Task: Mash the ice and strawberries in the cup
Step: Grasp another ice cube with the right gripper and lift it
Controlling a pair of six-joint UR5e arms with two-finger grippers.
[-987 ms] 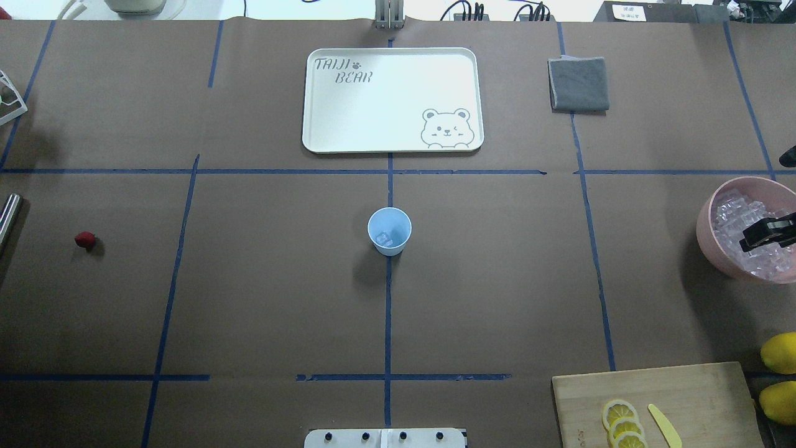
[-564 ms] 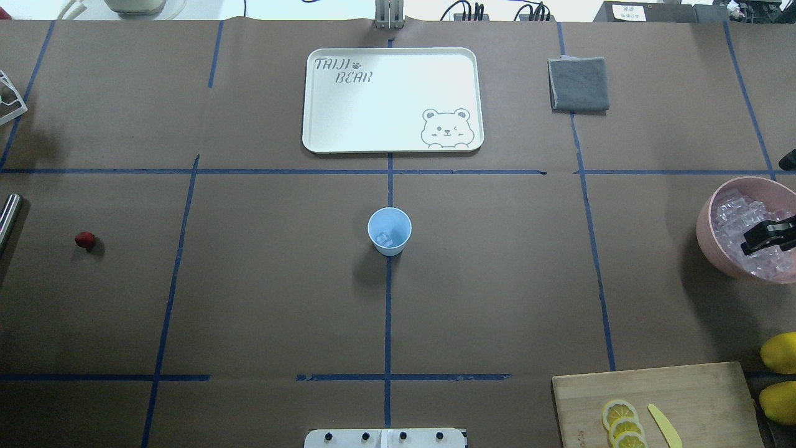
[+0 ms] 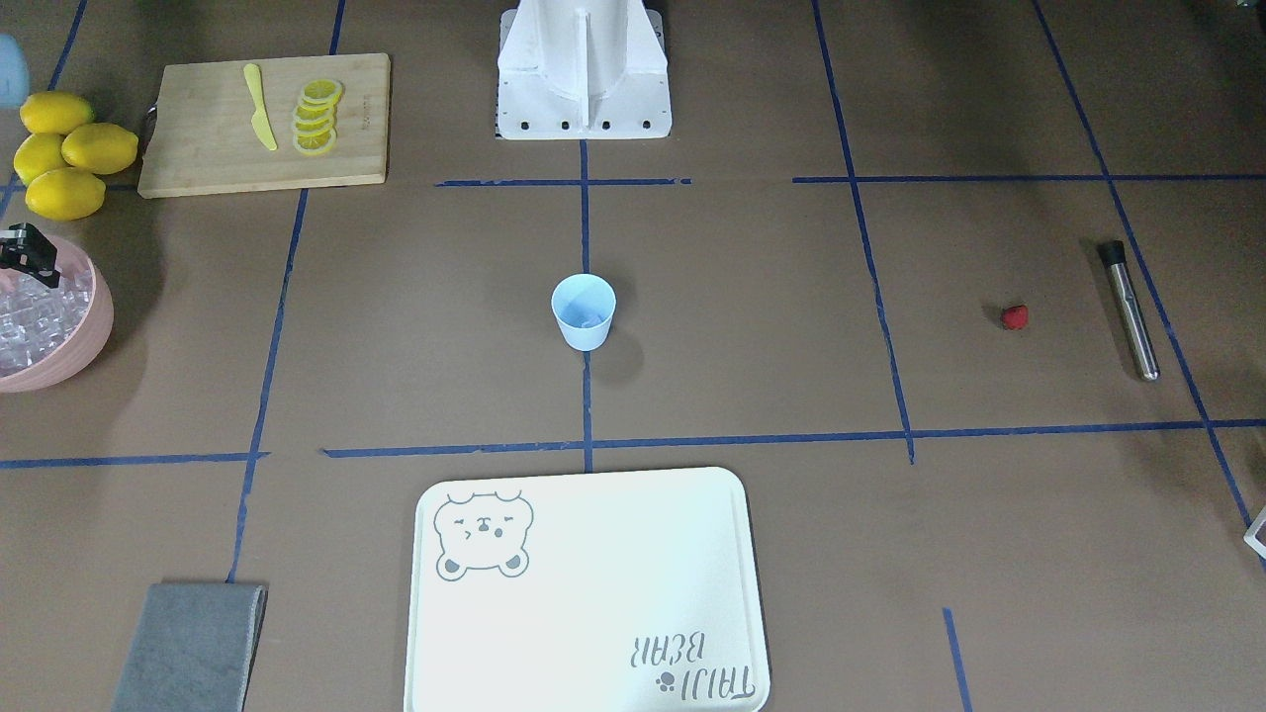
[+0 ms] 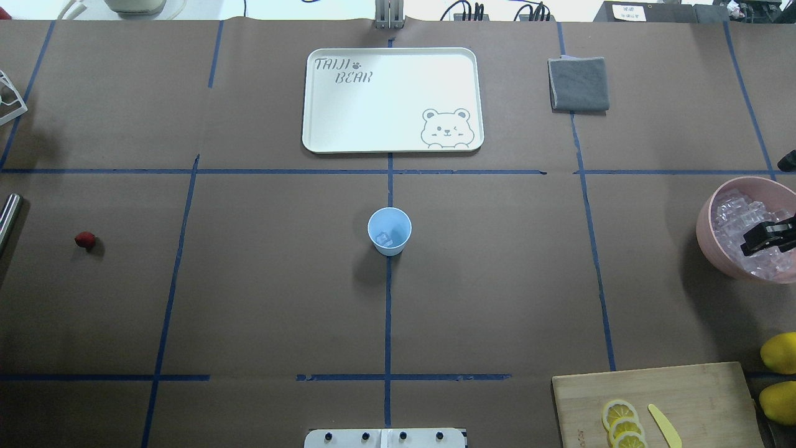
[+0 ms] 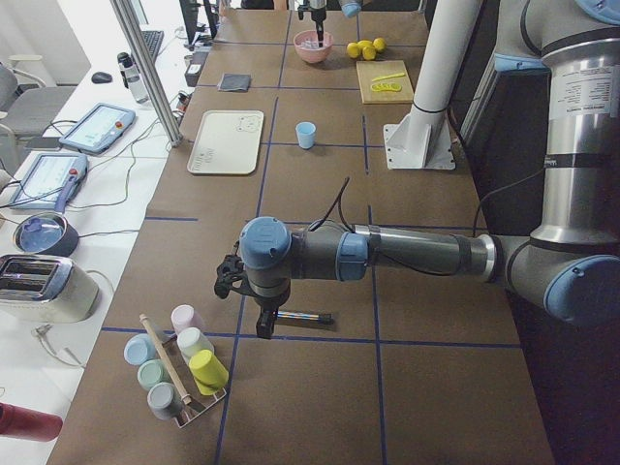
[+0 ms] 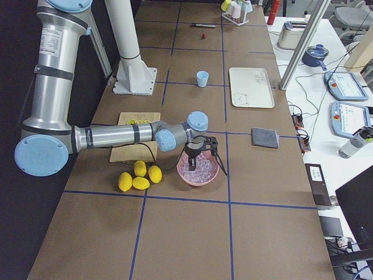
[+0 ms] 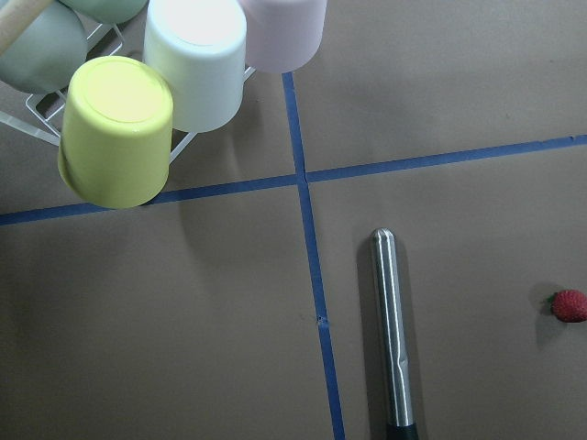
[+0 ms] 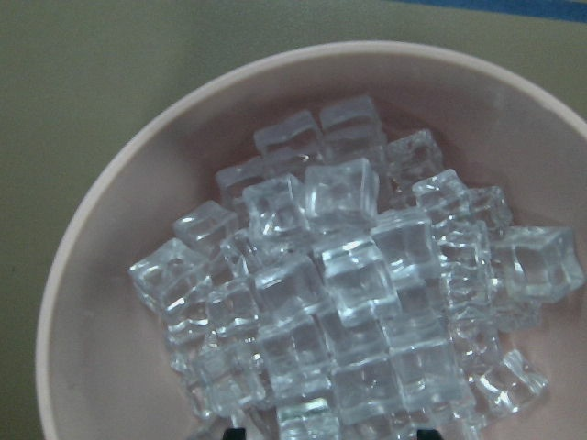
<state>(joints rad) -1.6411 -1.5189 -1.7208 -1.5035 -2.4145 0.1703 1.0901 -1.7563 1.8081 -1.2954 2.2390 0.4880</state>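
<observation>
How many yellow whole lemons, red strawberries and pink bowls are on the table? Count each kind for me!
Yellow whole lemons: 4
Red strawberries: 1
Pink bowls: 1
Total: 6

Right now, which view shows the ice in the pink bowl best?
The right wrist-mounted view: the ice fills the frame, cubes distinct inside the pink bowl. The overhead and front-facing views show it small at the edge, partly behind the right gripper; the side views only a pale heap.
</observation>
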